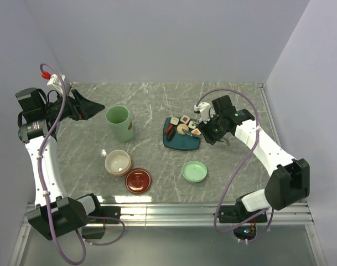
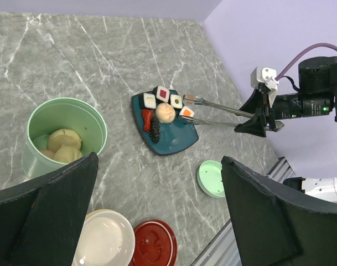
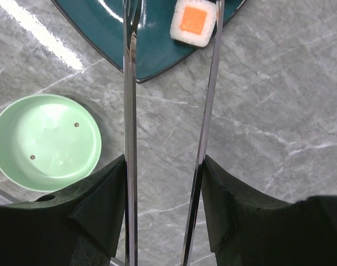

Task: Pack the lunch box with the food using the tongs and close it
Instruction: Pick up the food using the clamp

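Closest to the right wrist lens, the tongs [image 3: 129, 111] are grasped between the dark fingers of the right gripper [image 3: 164, 183], one slim arm pressed by each finger. The orange-topped sushi square [image 3: 195, 21] is bracketed by the tong tips, nearer one arm than the other, on the edge of the teal plate [image 3: 151, 50].

This appears to be the pick-up. The tips would best be centred on the square's white sides and squeezed gently, so that it is neither crushed nor flicked off the plate.

The left gripper [image 1: 88, 108] is spread wide, with nothing held, above the table [image 1: 157, 100].

Four sushi squares, one beige ball, one red piece and one dark piece are counted on the plate. At least two beige balls are seen inside the single mint-green pot [image 1: 119, 123]. One cream bowl [image 1: 118, 162], one dark-red lid [image 1: 138, 180] and one mint-green lid [image 1: 194, 171] lie uncovered and apart.
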`<state>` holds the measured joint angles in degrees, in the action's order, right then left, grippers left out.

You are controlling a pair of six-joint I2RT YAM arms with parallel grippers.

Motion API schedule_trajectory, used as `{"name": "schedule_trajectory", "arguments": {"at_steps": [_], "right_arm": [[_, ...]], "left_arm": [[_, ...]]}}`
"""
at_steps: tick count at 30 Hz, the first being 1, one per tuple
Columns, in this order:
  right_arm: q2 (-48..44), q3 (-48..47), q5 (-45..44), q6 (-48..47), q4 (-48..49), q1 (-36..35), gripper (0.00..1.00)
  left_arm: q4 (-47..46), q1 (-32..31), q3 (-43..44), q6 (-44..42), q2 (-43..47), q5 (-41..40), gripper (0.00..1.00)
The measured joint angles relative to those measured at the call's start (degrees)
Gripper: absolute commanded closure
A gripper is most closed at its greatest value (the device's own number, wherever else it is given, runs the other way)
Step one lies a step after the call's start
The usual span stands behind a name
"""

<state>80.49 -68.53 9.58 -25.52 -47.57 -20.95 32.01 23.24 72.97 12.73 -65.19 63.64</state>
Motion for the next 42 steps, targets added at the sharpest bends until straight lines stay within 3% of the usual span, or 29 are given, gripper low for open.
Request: {"name": "schedule_trajectory", "arguments": {"at_steps": [28, 42], "right_arm": [[7.8, -2.8, 3.7, -1.2, 0.9, 0.0, 0.44], [7.6, -3.6, 6.1, -1.7, -0.3, 0.0, 0.58]], "left_arm": [[-0.1, 0.0, 0.0, 0.0, 0.0, 0.0, 0.01], [-0.4, 0.0, 0.0, 0.3, 0.0, 0.0, 0.01]]}}
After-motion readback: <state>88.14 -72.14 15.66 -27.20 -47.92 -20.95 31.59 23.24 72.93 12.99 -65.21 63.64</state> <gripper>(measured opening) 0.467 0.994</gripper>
